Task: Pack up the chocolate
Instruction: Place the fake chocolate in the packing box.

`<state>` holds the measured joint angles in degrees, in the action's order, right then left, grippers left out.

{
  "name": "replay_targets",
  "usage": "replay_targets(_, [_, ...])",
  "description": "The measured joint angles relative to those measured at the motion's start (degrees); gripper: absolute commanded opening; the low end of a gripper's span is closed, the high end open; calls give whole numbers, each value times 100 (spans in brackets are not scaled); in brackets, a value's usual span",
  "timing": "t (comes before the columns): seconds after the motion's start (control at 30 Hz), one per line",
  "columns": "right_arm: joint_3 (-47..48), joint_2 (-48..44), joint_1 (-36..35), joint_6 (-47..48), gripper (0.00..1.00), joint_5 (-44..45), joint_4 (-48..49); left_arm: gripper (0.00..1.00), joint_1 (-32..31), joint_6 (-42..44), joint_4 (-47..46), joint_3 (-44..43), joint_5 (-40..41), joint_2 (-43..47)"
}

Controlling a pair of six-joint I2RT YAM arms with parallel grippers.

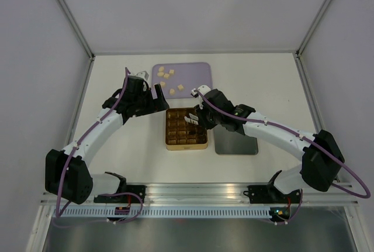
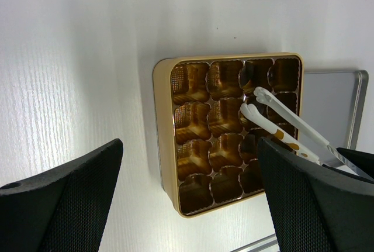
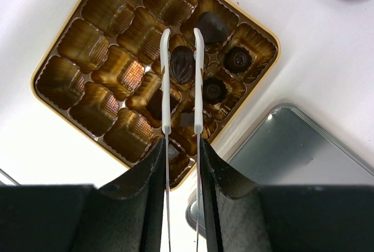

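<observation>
Tweezers (image 3: pixel 166 82) pinched in the right gripper (image 3: pixel 182 149) straddle a dark chocolate (image 3: pixel 182 65) in the tin (image 3: pixel 61 79), centre of the frame; cream pieces (image 1: pixel 172 91) wait on the purple tray (image 1: pixel 198 73). Ease the squeeze gently, then lift straight up. Left gripper (image 2: pixel 190 147) is spread wide.

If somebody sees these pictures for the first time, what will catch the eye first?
The gold tin sits at the centre, many cells empty, with a few dark chocolates on its right side. Tweezers, pinched in the right gripper, reach over it, tips either side of one dark piece. Pale pieces lie on the lilac tray behind.
</observation>
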<state>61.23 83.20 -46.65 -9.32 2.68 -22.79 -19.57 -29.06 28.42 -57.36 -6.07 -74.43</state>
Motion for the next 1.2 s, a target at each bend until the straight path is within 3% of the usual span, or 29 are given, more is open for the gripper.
replay_targets(0.73, [-17,-98,0,-7,29,199,107,100,0,0,0,0,-4,0])
replay_targets(1.0, [721,-264,111,-46,27,544,162,100,0,0,0,0,-2,0])
replay_targets(1.2, [1412,295,826,-50,28,483,131,100,0,0,0,0,-4,0])
